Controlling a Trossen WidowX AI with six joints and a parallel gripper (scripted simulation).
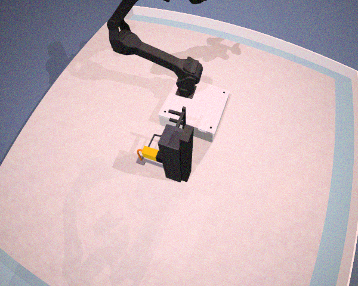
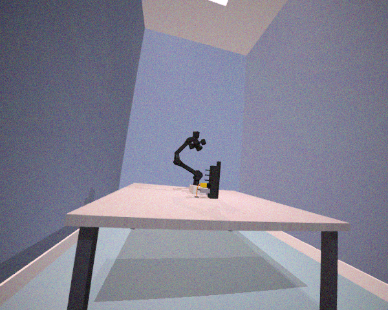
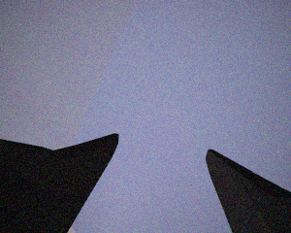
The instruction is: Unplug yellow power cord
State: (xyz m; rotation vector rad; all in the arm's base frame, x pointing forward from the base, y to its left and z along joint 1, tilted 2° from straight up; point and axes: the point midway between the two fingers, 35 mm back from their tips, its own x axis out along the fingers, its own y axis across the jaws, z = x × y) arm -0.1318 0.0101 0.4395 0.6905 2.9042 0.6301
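Note:
A yellow plug (image 1: 150, 152) (image 2: 203, 185) with an orange cord (image 1: 139, 153) (image 2: 197, 190) lies level against the left side of a tall dark upright block (image 1: 172, 158) (image 2: 214, 183), which appears to be the power strip. A black end on the plug meets the block; whether its prongs are inside is hidden. The cord bends down to a small grey plate (image 1: 140, 161) on the table. My gripper (image 3: 161, 146) (image 2: 197, 144) is open and empty, high above and away from the plug, strip and cord. The top view cuts it off at the top.
A light grey ledge (image 1: 154, 162) (image 2: 204, 190) sits under the plug. Dark pegs (image 1: 175, 112) stick out above the block. A white base box (image 1: 203, 106) stands behind it, beside the arm's foot. The pale table (image 1: 234, 199) (image 2: 174, 210) carries them all.

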